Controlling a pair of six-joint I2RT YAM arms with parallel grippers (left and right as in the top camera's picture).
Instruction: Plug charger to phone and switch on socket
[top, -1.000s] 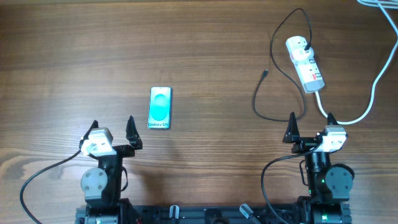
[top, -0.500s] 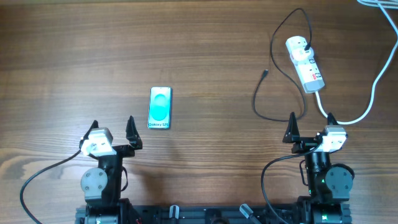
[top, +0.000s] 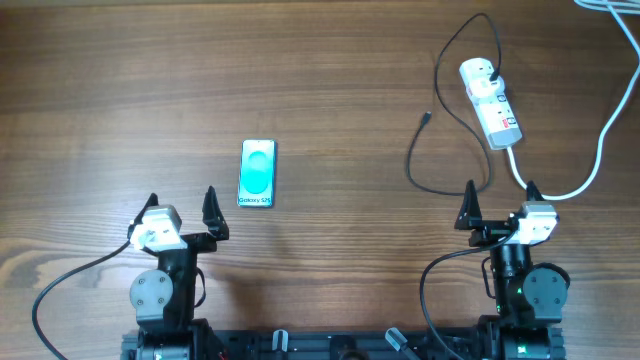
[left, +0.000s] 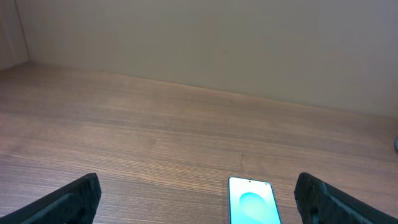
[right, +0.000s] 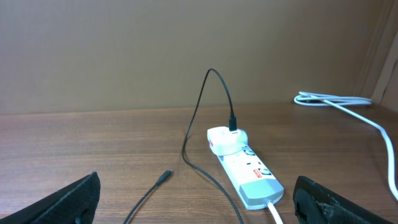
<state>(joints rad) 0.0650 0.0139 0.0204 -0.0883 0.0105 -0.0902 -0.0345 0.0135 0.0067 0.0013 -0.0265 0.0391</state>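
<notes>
Charger (top: 409, 165) cable lies in loose loops on the wooden table (top: 320, 80), ahead of the right gripper (top: 500, 188). The nearest loop lies just beyond that gripper's left fingertip. Its small plug tip (top: 427, 118) rests free on the wood, ahead and to the left of the right gripper, touching nothing else. The white plug head (top: 478, 72) sits in the far end of the socket (top: 491, 104), a white power strip lying farther ahead of the right gripper and about in line with it. A thick white cord (top: 600, 150) leaves the strip's near end and curves off to the gripper's right.

In the right wrist view the charger (right: 194, 118) arches up from the plug head (right: 227, 139) on the socket (right: 245, 169).

The phone (top: 258, 173) lies flat, screen up, near the left gripper (top: 181, 197), ahead of it and toward its right finger, well apart from the cable.

Both grippers stand spread wide and hold nothing.
</notes>
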